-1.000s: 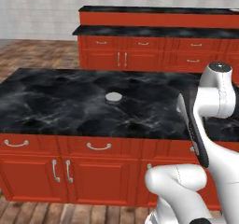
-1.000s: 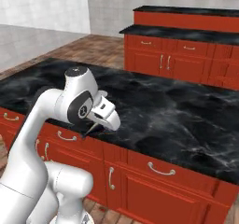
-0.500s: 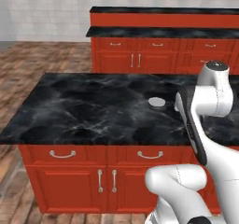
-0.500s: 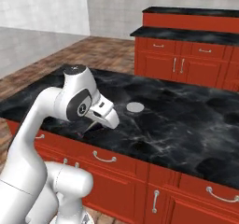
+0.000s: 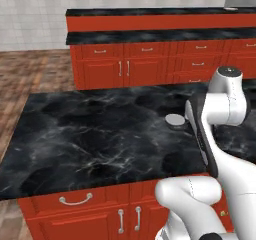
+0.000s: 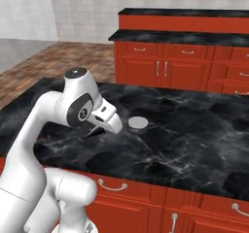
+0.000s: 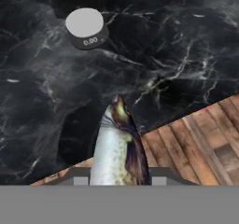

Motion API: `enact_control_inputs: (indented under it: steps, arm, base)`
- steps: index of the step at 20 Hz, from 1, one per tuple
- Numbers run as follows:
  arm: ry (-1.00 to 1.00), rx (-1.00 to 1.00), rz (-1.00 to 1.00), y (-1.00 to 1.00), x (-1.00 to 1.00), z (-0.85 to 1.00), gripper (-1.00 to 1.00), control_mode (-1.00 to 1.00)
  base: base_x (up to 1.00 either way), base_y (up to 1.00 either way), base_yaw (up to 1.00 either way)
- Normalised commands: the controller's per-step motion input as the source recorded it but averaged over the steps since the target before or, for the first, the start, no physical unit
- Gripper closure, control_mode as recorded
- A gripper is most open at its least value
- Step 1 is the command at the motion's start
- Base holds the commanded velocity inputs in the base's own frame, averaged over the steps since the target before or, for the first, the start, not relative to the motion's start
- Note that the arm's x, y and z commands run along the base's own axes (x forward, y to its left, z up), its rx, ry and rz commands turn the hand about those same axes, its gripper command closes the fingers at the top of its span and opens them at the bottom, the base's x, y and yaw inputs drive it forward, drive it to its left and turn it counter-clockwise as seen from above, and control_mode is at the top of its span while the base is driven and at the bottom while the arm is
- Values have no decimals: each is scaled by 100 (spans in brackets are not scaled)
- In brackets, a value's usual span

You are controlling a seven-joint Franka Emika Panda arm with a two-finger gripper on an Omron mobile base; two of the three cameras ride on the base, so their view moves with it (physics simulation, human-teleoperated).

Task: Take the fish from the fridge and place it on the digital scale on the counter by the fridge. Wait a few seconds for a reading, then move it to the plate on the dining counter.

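Marble counter [image 7: 42, 101], black with white veins over red handled cabinets, carried a small round grey digital scale [image 7: 85, 27] at upper left; lower down, the gripper [image 7: 116, 181] was clamped on the slender silvery-grey fish [image 7: 116, 148], above the counter's edge

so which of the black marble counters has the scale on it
The near counter right in front of the robot, with curved-handled drawers below; the digital scale sits on it. The two stepped tops further back have none visible.
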Motion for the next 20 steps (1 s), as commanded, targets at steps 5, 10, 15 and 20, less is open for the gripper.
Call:
enact_control_inputs:
  steps: [5,10,15,20]
  arm:
    - [5,0,-1,0,20,-3,100,-100]
    - [25,0,0,-7,97,-23,100,-100]
    - [30,0,0,-1,99,-61,100,-100]
    - [24,1,0,-6,100,-79,100,-100]
  base:
    - [64,20,-14]
    - [0,0,0]
    - [0,0,0]
    - [0,0,0]
